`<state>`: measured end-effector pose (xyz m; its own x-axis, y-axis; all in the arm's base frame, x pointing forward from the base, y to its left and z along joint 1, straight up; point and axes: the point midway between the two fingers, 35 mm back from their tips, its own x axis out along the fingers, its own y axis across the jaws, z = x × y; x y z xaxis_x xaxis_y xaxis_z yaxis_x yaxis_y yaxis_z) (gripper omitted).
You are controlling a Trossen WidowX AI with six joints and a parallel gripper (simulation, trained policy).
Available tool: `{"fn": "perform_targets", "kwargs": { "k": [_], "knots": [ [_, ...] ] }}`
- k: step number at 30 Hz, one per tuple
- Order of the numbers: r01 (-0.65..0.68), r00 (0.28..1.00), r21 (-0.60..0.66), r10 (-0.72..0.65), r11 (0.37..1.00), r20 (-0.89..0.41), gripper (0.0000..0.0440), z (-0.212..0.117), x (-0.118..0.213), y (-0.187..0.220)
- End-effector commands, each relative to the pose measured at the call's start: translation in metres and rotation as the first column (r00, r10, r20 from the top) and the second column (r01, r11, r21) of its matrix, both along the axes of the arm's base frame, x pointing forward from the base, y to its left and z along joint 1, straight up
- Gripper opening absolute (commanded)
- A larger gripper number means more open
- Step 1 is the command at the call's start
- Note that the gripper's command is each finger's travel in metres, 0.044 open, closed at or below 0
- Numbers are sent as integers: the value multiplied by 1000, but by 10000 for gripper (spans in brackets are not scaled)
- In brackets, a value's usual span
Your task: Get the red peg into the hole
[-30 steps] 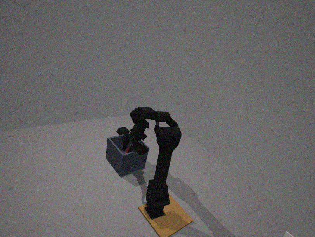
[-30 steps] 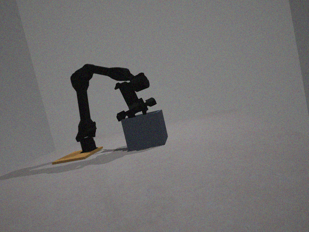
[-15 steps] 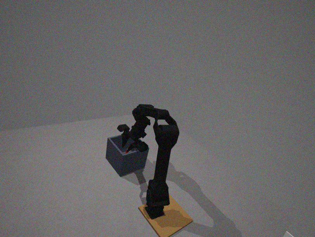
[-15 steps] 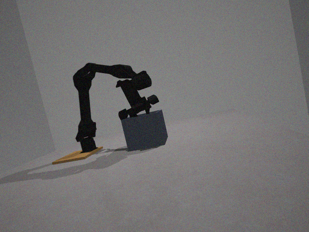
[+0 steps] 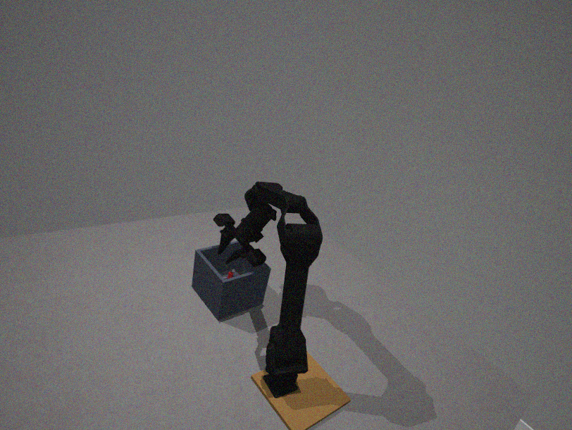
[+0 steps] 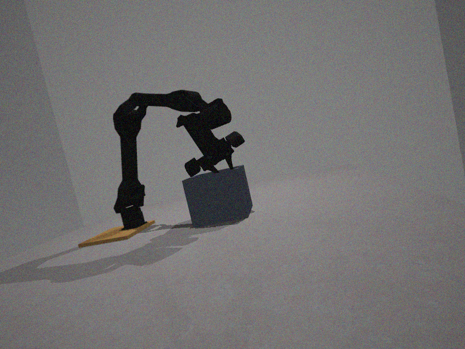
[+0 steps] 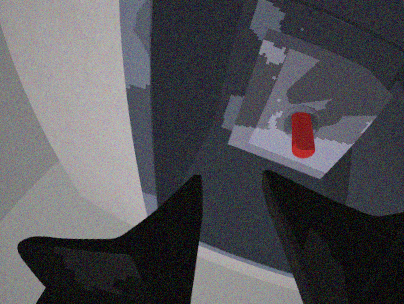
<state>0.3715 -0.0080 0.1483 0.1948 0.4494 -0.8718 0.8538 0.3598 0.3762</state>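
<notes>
With its fingers spread and nothing between them, the gripper (image 5: 222, 258) (image 6: 224, 170) (image 7: 232, 180) leans over the mouth of the box (image 5: 240, 298) (image 6: 217, 199) (image 7: 182, 100), tips angled down. Peg (image 5: 229, 275) (image 7: 302, 134) is inside the box, free of both fingers; the wrist view sets its far end at the hole (image 7: 288, 120) in the plate (image 5: 237, 273) (image 7: 275, 140), near end standing proud. Likely lodged in the mouth of the hole, which would explain why it stands without a grip; depth and any lean cannot be told from here. High walls probably dictate the hand's steep pose: the fingers need to reach down past the rim while the bulky parts behind them stay out. Arm (image 5: 293, 296) (image 6: 129, 157) arches above for the same reason, I judge, its foot on a wooden board (image 5: 342, 400) (image 6: 88, 242) beside the box. Peg seems placed but not proven fully home. If it is short of full depth, next comes a straight push on its exposed end, or a regrip to square it; a sideways brush could tip it out.
</notes>
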Motion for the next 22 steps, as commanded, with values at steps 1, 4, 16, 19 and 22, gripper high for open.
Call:
{"fn": "perform_targets", "kwargs": {
  "k": [1, 4, 16, 19, 22],
  "knots": [
    [-12, 1000, 33, 11, 999, 24, 161, 7, 5, 0],
    [-20, 999, 52, 18, 998, 44, 159, 13, 8, 0],
    [-65, 992, 102, 53, 993, 115, 154, 23, 20, -5],
    [-78, 989, 110, 63, 991, 132, 153, 24, 24, -7],
    [-92, 986, 116, 74, 989, 150, 152, 25, 27, -9]
  ]
}}
